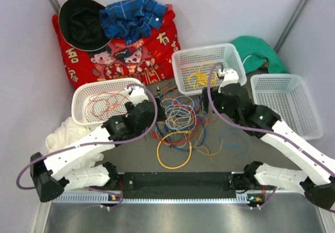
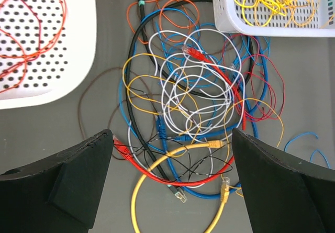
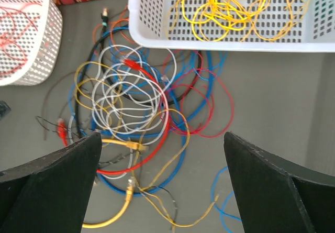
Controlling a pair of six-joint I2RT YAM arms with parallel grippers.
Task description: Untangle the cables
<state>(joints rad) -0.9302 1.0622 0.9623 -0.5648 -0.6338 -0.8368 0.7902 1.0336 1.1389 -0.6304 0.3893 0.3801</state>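
The cables lie in one tangled heap on the grey table between the arms: white, blue, red, orange, black and yellow loops, with a thick yellow ring at the near side. My left gripper hovers over the heap's left edge, open and empty. In the left wrist view the gripper spans a red cable and the yellow ring. My right gripper hovers over the heap's right edge. In the right wrist view the gripper is open and empty above the cables.
A white oval basket on the left holds red-orange wires. A white basket behind the heap holds yellow wires. A third white basket stands right. Red cloth, black hat and green cloth lie behind.
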